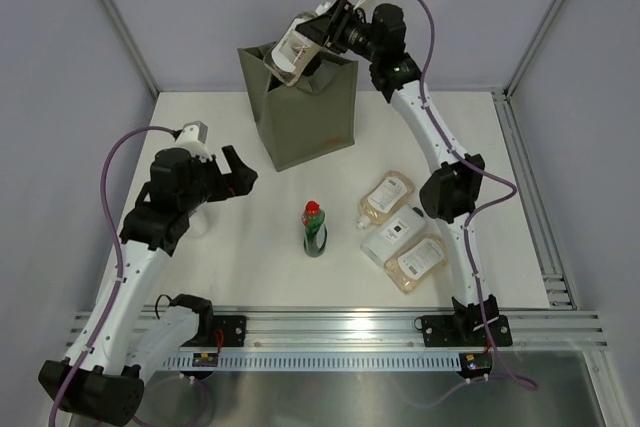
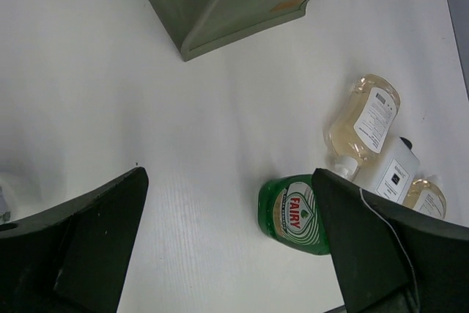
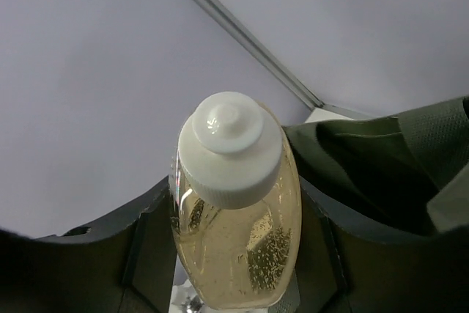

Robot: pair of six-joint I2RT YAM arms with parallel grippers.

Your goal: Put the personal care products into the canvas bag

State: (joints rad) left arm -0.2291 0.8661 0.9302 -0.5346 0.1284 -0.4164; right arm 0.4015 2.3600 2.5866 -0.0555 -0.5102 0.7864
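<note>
Matt woven olive cloth on the canvas bag, upper centre. Clear glossy plastic on the amber bottle, white plastic cap slightly shiny. Glossy green plastic on the soap bottle. Smooth matt white table; brushed metal rail along the bottom.

Gap between canvas bag and green bottle

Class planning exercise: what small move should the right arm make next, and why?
Probably lower the right gripper into the olive-grey canvas bag before releasing: it grips the clear amber-liquid, white-capped bottle above the bag's open mouth, near one edge, so dropping now might miss.
</note>
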